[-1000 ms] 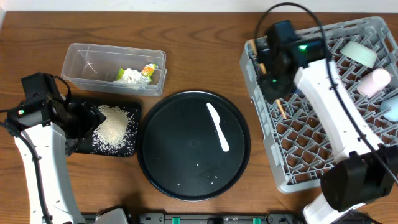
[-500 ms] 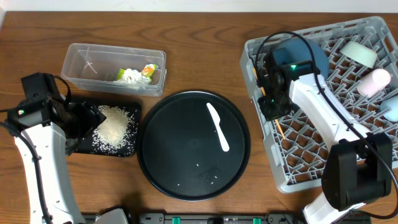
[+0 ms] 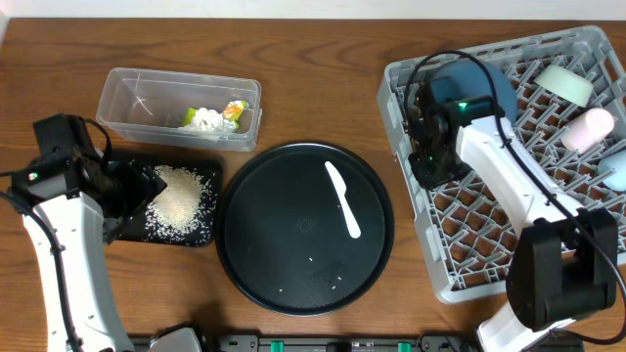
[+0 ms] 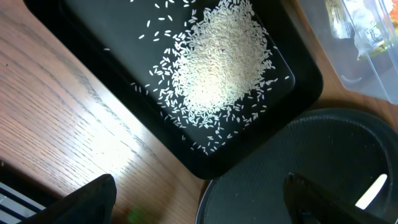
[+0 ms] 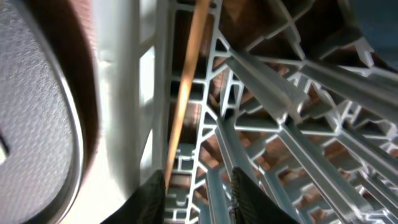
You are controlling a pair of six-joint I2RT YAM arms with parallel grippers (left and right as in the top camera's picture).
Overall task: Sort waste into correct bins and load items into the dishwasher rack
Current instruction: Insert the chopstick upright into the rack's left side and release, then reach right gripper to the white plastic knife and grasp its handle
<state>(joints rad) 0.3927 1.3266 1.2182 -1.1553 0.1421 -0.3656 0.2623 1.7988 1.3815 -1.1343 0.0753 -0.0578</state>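
The dishwasher rack [image 3: 509,235] stands at the right and holds a dark blue plate [image 3: 484,83], a pale green bowl [image 3: 567,83] and small cups [image 3: 587,129]. My right gripper [image 3: 427,168] is low over the rack's left edge. In the right wrist view it [image 5: 198,186] is open. A wooden chopstick [image 5: 186,81] lies along the rack wall, against the left finger. A white knife [image 3: 342,200] lies on the round black tray [image 3: 254,254]. My left gripper [image 4: 200,190] is open and empty, beside the black bin [image 3: 213,166] that holds rice [image 4: 221,59].
A clear tub [image 3: 137,103] at the back left holds a crumpled tissue [image 3: 203,119] and a yellow-green wrapper [image 3: 235,110]. A few stray rice grains lie on the round tray. The rack's pegs and ribs [image 5: 292,93] crowd the right gripper.
The right arm came down into the rack's left edge with the chopstick, uncovering the blue plate. Its jaws then parted and let go of the chopstick. The left arm stayed still.
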